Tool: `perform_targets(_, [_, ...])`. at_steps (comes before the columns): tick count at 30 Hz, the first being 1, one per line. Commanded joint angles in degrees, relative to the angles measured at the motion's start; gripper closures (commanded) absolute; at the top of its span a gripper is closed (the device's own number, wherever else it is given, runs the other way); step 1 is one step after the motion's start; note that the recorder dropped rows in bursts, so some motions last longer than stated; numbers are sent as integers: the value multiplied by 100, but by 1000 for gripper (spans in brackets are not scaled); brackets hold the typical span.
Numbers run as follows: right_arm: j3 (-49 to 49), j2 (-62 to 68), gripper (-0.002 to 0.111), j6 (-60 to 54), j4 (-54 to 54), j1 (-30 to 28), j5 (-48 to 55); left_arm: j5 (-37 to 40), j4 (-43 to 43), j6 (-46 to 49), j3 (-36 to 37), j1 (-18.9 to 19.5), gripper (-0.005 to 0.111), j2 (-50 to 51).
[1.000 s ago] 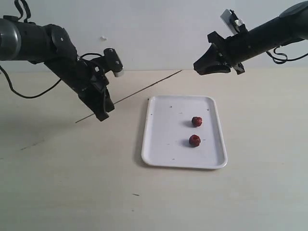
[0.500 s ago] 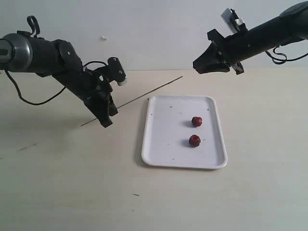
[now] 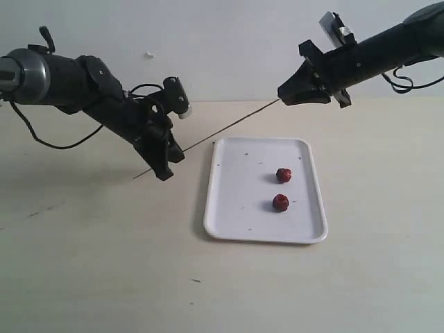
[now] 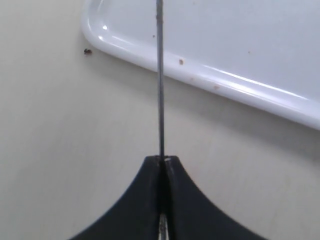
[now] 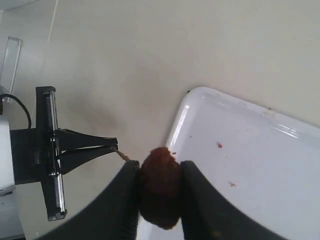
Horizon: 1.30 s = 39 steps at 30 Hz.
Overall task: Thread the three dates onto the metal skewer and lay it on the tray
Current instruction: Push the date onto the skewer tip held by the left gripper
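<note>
two dates on tray [image 3: 239,208], in its right half: far date [image 3: 284,175] and near date [image 3: 280,202], close together, not touching. a few dark specks on the white surface. tray flat on pale table [image 3: 104,263].

third date [image 5: 160,192] off the tray, pinched between pads of right gripper [image 3: 286,96], held up in the air beyond tray's far edge. jaws pressed onto both sides of the fruit, wrinkled red-brown skin bulging out between them.

left gripper [image 3: 165,168] clamped on skewer [image 3: 222,132], jaws closed flat together with only the thin rod between. grip near the rod's lower end, with a short stub poking out behind. skewer off the table, slanting up from left gripper toward right gripper, crossing above tray's far left corner.

skewer tip right at the held date in right wrist view. touching or already piercing: cannot tell. nothing threaded along the visible length of the rod.
</note>
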Motion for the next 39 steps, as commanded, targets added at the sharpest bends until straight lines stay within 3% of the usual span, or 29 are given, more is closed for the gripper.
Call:
perform_targets(1, [-13,-27,81,0,301,-3,-16,-47,-207,126,3,-20,107,-33])
perform_targets(11, [-13,-27,81,0,313,232,-16,-47,-213,148,3,-20,107,-33])
perform_targets(36, [-13,91,81,-38,312,533,-16,49,-1180,898,-8,-32,107,-33])
perform_targets(39, [-13,100,77,-198,338,561,-16,49,-1180,898,-8,-32,107,-33])
